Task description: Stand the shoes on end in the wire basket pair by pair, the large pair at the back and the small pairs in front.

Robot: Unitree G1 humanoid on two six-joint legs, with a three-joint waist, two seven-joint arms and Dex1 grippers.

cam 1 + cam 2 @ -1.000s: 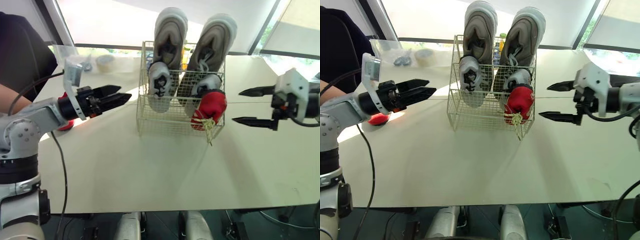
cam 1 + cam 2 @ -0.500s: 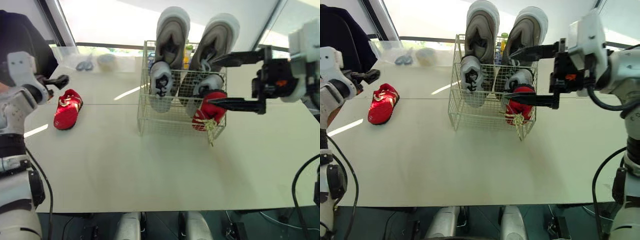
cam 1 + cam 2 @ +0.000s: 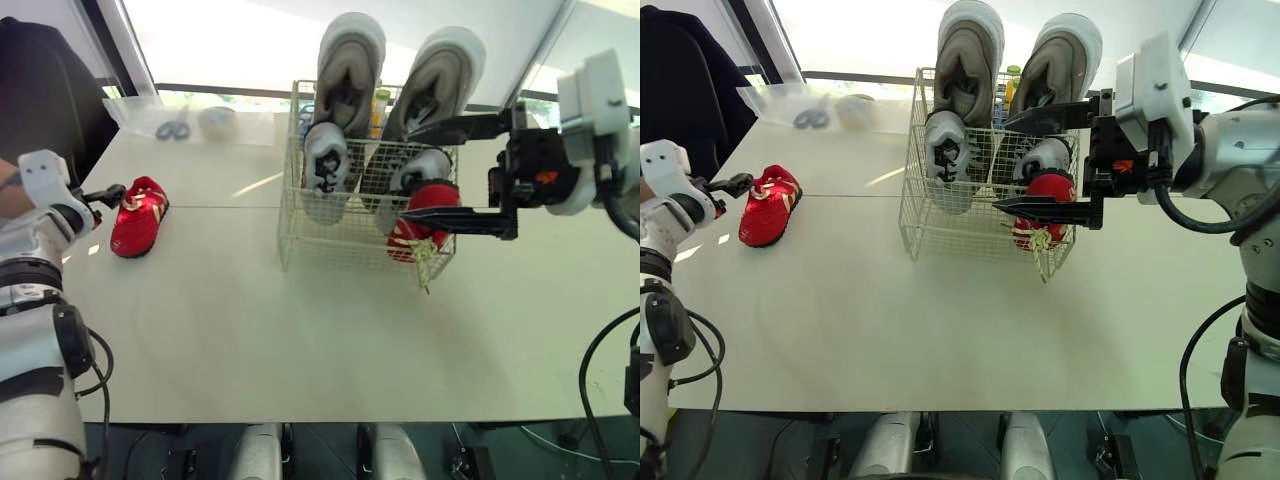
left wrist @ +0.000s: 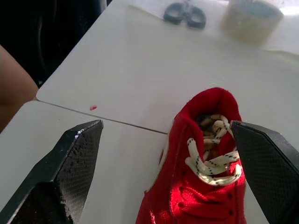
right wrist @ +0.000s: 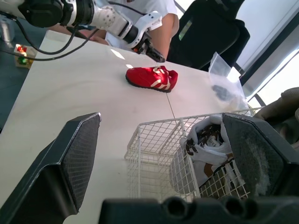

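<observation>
Nearly finished, judging by the wire basket point(image 3: 300, 240): large grey pair point(image 3: 345, 60) on end at the back, small white pair point(image 3: 325, 165) upright just in front, and a standing red shoe point(image 3: 415, 238) in the front corner on the robot's right, laces hanging low at the wire. Lacks only the mate, the loose red shoe point(image 3: 138, 215), flat on its sole on the surface point(image 3: 250, 330), well apart from the basket on the left, heel end nearest the left tool point(image 3: 108, 191).

Accounts for that tool's place: spread wide and empty, with a finger point(image 4: 74, 158) on either side of the heel opening, apart from the shoe and not yet closed. Looks like a set-up for a grasp at the collar, so as to lift the shoe hanging and lower it on end beside its partner. Left arm low at the surface's left edge, forearm pointing across toward the shoe.

Right tool point(image 3: 405, 172) likewise open and holding nothing, fingers set one behind the other and pointing left across the basket's front right, the nearer one passing in front of the standing red shoe, the farther one near the top rim. Possibly placed there to steady that shoe or guard the slot beside it; only a guess. Right forearm raised about level, reaching in from the right, wrist rolled to turn the opening level.
</observation>
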